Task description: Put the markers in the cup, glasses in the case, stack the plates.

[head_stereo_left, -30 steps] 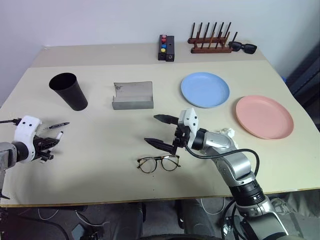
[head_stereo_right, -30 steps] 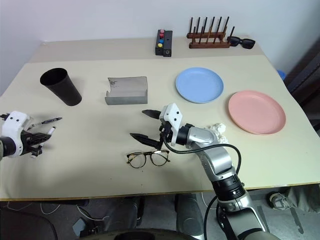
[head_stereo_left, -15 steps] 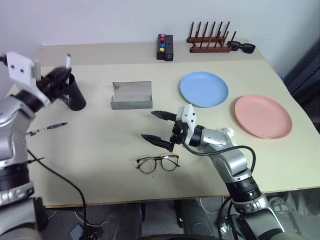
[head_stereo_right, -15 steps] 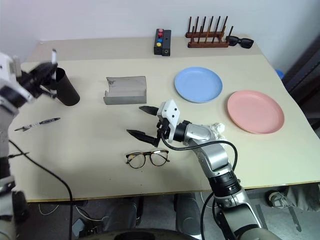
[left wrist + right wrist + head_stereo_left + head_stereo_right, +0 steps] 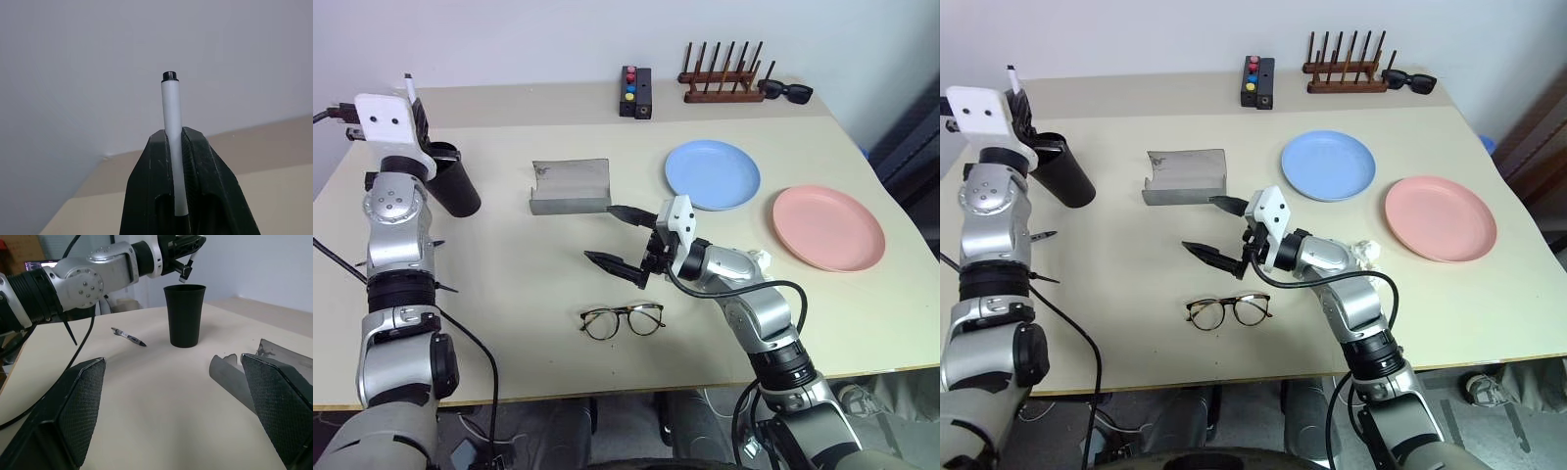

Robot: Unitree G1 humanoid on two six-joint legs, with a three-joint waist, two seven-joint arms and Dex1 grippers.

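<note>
Left wrist view: the left gripper [image 5: 177,147] has its fingers pressed onto a white marker [image 5: 172,132], black end sticking out past the tips.
Left gripper's place: raised just above the mouth of the black cup [image 5: 184,313], marker tip pointing down toward it.
Cup: upright near the table's far left corner.
Second marker [image 5: 128,337]: flat on the table [image 5: 509,284] near the cup, apart from it.
Right gripper [image 5: 622,238]: fingers spread wide, holding nothing, above the table between the case and the glasses.
Glasses [image 5: 623,319]: lying near the front edge, just below the right gripper.
Case [image 5: 572,186]: open, grey, mid-table.
Plates: blue plate [image 5: 714,175] and pink plate [image 5: 829,227] side by side, not stacked.
</note>
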